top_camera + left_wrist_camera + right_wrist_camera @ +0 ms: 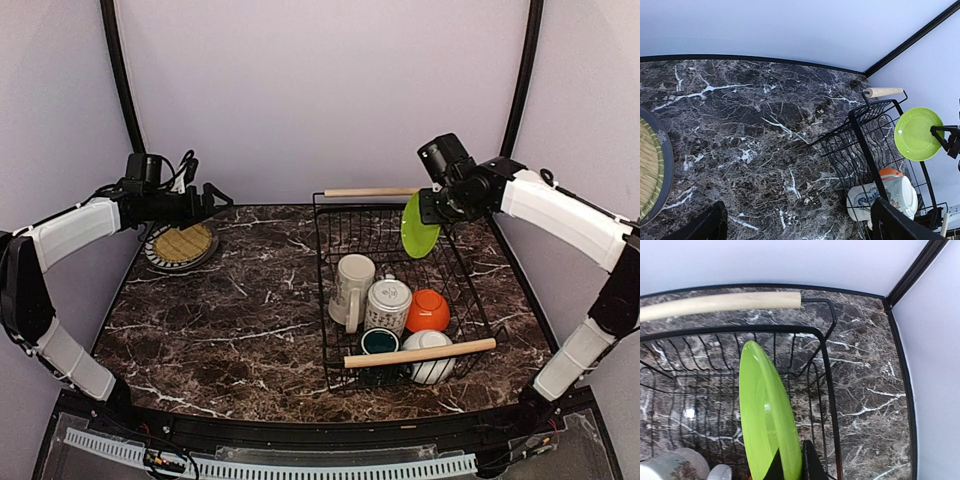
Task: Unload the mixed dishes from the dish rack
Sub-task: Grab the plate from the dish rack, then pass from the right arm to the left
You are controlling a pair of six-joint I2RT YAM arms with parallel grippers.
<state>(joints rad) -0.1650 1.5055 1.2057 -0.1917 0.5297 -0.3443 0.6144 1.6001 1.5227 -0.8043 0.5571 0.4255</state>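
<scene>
My right gripper (pixel 427 207) is shut on the rim of the lime-green plate (pixel 419 228) and holds it on edge above the far right corner of the black wire dish rack (pixel 330 300). The right wrist view shows the plate (pixel 762 410) pinched between my fingers (pixel 811 465). The rack holds a cream mug (pixel 352 285), a patterned white mug (pixel 388 303), an orange bowl (pixel 428 310), a small dark green cup (pixel 380 342) and a white bowl (pixel 432 360). A round tan woven mat with a patterned rim (pixel 181 246) lies flat on the table at far left. My left gripper (pixel 217 196) is open and empty, just above and beyond it.
The rack's two wooden rod handles are at its far side (pixel 370 191) and near side (pixel 420 352). The dark marble table (pixel 230 310) is bounded by walls at the back and sides. The left wrist view shows the rack (pixel 865 135) to the right and the woven mat's rim (pixel 662 165) at the left edge.
</scene>
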